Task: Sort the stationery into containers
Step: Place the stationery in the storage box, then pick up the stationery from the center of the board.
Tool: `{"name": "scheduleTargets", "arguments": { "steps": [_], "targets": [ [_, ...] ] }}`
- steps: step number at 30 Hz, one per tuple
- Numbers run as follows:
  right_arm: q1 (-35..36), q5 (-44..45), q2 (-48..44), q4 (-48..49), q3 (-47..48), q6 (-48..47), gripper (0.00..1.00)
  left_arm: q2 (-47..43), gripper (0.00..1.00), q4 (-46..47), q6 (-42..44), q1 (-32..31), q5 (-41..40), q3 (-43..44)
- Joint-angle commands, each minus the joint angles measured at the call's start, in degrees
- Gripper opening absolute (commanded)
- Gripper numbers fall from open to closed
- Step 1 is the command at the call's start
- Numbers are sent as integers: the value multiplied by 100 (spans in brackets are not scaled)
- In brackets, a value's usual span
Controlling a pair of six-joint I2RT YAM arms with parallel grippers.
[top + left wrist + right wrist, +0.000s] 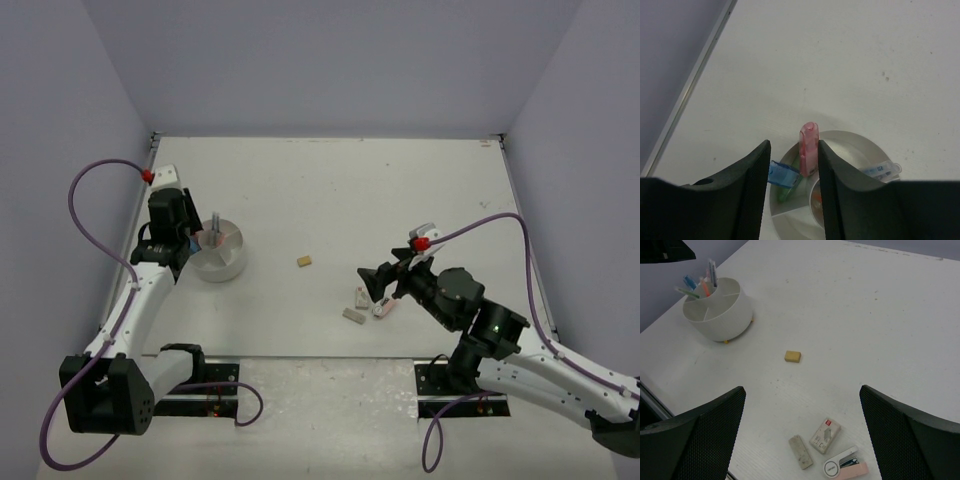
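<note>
Pink marker in the cup: is the left arm holding it? (DESK)

From my console, I'd say no. The left gripper (792,150) hangs over the round white holder (722,315) with its black fingers part-way apart. The pink marker (808,150) stands upright between them, close against one finger with a clear gap on the other side. A blue marker (782,174) and a green marker (788,192) lean in the holder just beside it. (OPERATOR)

And the right arm? (DESK)

The right gripper (802,389) is spread wide and carries nothing. On the matte white table (865,315) near it lie a speckled grey eraser (800,452), a white eraser (825,434) in a printed sleeve, and a pink-and-white gadget (845,467), possibly a small stapler. A tan eraser (792,356) lies alone between that cluster and the holder. (OPERATOR)

How will they handle? (DESK)

I judge the erasers to be light, rubbery and grippy. They are low flat blocks, so I would bring the fingers down close to the table and pinch across the narrow width. The gadget looks like hard glossy plastic, rounded at one end and likely to slip, so I would take it across its flat flanks. The holder looks thin-walled and light, and a nudge could slide it. (OPERATOR)
</note>
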Motion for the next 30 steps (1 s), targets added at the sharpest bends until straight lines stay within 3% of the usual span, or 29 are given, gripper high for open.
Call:
{"name": "scheduleTargets", "arguments": {
  "steps": [1,2,6,8,14,19,21,22,25,30],
  "targets": [
    [-10,221,89,203,-10,-82,99,-153,46,-79,-107,49,-90,71],
    [-17,238,118,200,-1,-76,99,-221,46,-115,-119,49,-50,107],
    [-10,186,547,209,95,-73,99,-770,88,-477,-374,40,152,312],
    [-10,97,849,174,191,-64,99,-973,97,-887,-645,40,128,587],
    [-56,-174,2296,-292,808,283,99,-1641,100,-2123,-1448,40,545,1151],
    [-73,-331,3851,-1123,2107,1321,99,-2839,100,-1934,-1259,40,373,569],
    [-117,-415,5051,-1536,3024,1516,99,-3563,100,-1707,-1183,40,103,217],
    [-143,-419,5078,-1547,3046,1519,99,-3576,100,-1702,-1173,40,94,74],
    [-268,-800,6450,-2110,4165,1641,92,-4079,100,-1498,-1136,17,244,-399],
    [-302,-1005,7385,-2345,4910,1658,78,-4082,100,-1437,-1101,-140,407,-430]
  ]
}}
